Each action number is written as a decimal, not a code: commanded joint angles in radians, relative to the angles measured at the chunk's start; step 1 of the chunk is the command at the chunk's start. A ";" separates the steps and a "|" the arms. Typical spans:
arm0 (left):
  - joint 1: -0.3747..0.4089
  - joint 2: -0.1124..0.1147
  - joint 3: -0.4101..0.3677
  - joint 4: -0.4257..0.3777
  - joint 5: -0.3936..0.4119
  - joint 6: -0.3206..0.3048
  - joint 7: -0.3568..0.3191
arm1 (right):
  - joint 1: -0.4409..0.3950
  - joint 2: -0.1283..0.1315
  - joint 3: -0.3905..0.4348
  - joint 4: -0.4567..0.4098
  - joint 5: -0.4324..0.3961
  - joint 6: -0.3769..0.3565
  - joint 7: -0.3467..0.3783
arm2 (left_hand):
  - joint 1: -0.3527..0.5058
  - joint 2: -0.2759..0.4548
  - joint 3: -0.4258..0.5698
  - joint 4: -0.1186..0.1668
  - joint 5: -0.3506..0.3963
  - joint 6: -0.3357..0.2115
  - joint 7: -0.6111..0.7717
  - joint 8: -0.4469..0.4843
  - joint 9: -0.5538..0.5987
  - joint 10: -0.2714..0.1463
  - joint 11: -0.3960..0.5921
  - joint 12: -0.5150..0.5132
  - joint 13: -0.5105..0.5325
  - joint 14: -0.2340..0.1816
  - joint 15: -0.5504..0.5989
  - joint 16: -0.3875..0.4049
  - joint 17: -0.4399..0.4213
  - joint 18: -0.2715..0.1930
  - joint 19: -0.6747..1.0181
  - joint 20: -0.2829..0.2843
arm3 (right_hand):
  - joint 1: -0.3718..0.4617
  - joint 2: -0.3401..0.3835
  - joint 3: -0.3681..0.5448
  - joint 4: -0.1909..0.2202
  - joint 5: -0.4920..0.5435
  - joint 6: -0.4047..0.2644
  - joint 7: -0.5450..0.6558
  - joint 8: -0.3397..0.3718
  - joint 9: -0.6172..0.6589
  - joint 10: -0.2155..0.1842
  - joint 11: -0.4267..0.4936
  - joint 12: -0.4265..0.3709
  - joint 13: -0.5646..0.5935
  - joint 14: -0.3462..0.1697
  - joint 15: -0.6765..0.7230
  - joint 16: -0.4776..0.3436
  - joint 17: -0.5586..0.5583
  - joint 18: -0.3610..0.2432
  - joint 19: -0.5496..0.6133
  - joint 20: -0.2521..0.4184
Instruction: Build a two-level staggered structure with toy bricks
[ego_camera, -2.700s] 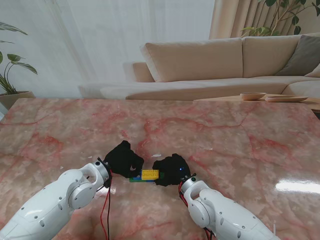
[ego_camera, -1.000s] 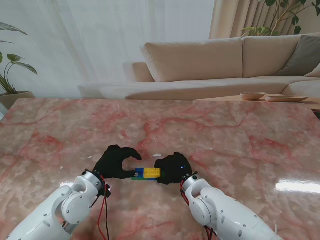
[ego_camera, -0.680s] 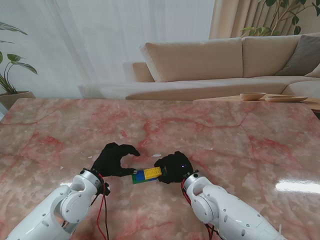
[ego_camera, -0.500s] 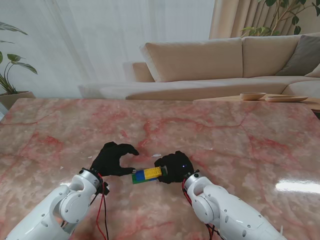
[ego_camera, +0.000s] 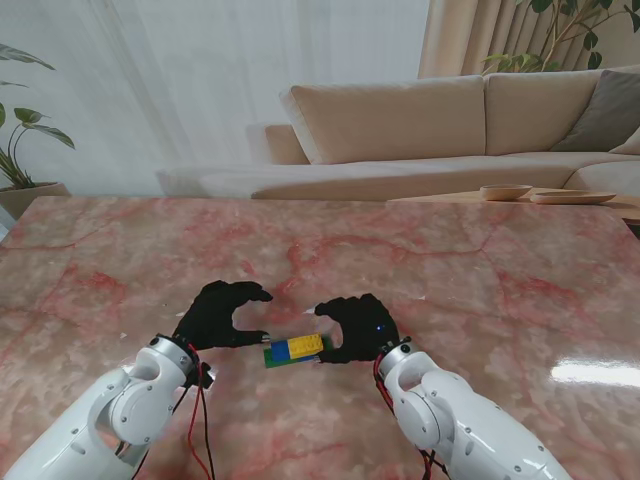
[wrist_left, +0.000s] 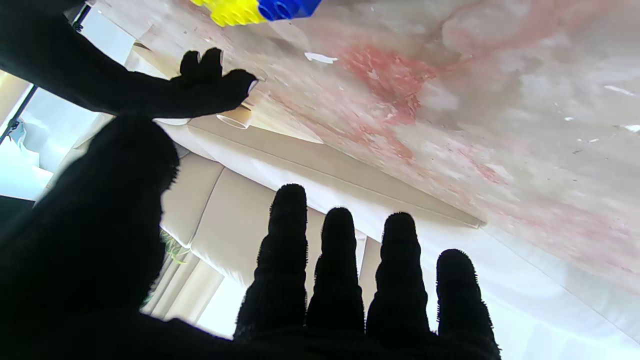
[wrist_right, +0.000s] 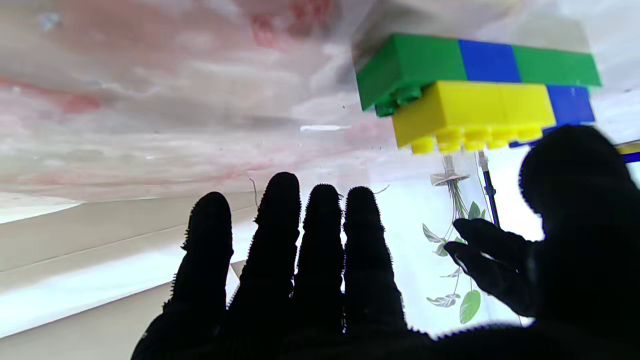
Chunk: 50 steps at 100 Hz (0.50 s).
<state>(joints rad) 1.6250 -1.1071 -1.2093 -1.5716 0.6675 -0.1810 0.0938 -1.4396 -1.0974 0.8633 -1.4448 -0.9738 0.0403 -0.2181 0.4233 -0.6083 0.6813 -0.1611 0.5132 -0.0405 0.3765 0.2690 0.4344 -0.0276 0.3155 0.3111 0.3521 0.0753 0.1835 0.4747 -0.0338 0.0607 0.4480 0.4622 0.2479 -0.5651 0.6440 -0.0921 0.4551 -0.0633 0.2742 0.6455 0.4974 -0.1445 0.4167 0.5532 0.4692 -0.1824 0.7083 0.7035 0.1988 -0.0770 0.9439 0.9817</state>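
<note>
Toy bricks stand as a small two-level stack on the pink marble table, yellow and blue staggered over green and blue, between the left hand and right hand, both spread wide, holding nothing.

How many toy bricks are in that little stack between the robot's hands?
6 visible. Lower level: green brick, blue brick, green brick in a row. Upper level, offset: two yellow bricks and blue brick. The right hand may hide more.
</note>
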 joint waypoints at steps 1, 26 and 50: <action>0.011 0.003 -0.008 -0.020 -0.015 0.003 -0.016 | -0.023 0.013 0.019 -0.027 -0.004 -0.009 0.014 | -0.022 0.049 -0.068 0.035 -0.044 0.018 -0.045 -0.028 -0.063 0.002 -0.030 -0.032 -0.074 -0.048 -0.042 -0.043 0.003 -0.051 -0.059 -0.060 | -0.068 0.019 0.025 0.023 -0.036 0.014 -0.022 -0.013 -0.035 0.008 -0.019 -0.018 -0.038 0.005 -0.033 -0.026 -0.030 0.015 -0.061 -0.038; 0.064 0.009 -0.057 -0.102 -0.064 0.001 -0.084 | -0.121 0.019 0.164 -0.159 -0.008 -0.082 0.057 | 0.024 0.195 -0.392 0.091 -0.103 0.075 -0.194 -0.111 -0.172 0.016 -0.069 -0.088 -0.168 -0.069 -0.071 -0.110 0.012 -0.090 -0.143 -0.150 | -0.149 0.093 0.057 0.027 -0.078 0.017 -0.056 -0.016 -0.052 0.013 -0.123 -0.103 -0.038 0.040 -0.337 -0.211 -0.060 0.062 -0.330 -0.191; 0.113 0.014 -0.097 -0.163 -0.110 0.004 -0.135 | -0.204 0.026 0.289 -0.300 -0.002 -0.150 0.133 | 0.074 0.265 -0.578 0.121 -0.137 0.111 -0.240 -0.136 -0.219 0.020 -0.087 -0.098 -0.212 -0.074 -0.086 -0.130 0.022 -0.127 -0.095 -0.203 | -0.318 0.321 0.023 0.065 -0.177 0.031 -0.163 -0.038 -0.114 0.029 -0.294 -0.262 -0.042 0.064 -0.563 -0.336 -0.041 0.044 -0.470 -0.360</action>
<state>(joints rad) 1.7170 -1.0964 -1.2996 -1.7206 0.5680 -0.1810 -0.0358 -1.6341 -1.0787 1.1434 -1.7357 -0.9883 -0.0916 -0.0723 0.4925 -0.3746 0.1501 -0.0638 0.4262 0.0532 0.1597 0.1579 0.2596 -0.0060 0.2475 0.2282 0.1837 0.0400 0.1215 0.3611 -0.0182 -0.0123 0.3348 0.2769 -0.0038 -0.2929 0.6809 -0.0783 0.3227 -0.0465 0.1494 0.6184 0.4252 -0.1314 0.1685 0.3352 0.4498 -0.1311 0.1951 0.4112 0.1561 -0.0145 0.5216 0.6745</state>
